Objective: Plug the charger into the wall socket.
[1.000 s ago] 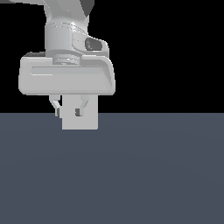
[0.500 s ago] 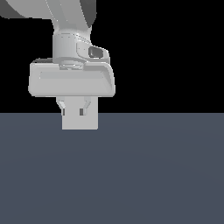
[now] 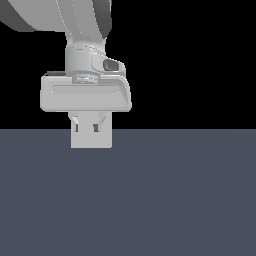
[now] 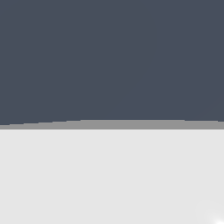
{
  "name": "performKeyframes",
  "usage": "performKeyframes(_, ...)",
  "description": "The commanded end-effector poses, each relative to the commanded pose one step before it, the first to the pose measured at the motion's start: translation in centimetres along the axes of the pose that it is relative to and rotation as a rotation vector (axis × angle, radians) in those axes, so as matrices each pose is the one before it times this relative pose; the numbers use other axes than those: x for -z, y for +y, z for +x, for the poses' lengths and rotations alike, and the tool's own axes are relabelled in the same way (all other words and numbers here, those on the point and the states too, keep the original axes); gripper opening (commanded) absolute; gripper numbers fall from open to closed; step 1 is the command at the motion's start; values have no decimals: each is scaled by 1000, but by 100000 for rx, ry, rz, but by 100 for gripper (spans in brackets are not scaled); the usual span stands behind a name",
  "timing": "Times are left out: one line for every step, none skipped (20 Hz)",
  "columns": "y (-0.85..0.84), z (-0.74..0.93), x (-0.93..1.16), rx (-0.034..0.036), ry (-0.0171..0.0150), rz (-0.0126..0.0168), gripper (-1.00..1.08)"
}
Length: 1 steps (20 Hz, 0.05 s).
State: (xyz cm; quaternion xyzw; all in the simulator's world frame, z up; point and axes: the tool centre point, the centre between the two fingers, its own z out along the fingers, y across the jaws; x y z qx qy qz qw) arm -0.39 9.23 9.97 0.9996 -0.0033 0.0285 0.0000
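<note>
Item: your tool (image 3: 85,126), left of frame centre, fingers pinching the white charger (image 3: 91,137) just above the desk (image 3: 165,200); carrying step; socket behind the gripper, so line up with it next.

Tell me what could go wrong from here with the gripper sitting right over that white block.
1. The gripper hides the charger, so I cannot tell whether the fingers grip it; a weak hold could let it slip.
2. The gripper partly hides the socket, so aiming the plug may be blind.
3. The wrist view is half filled by a white surface, leaving little to guide alignment.
</note>
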Motion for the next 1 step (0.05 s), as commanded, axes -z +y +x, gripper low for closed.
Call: performKeyframes(-24,70,16,25,25,9,-100)
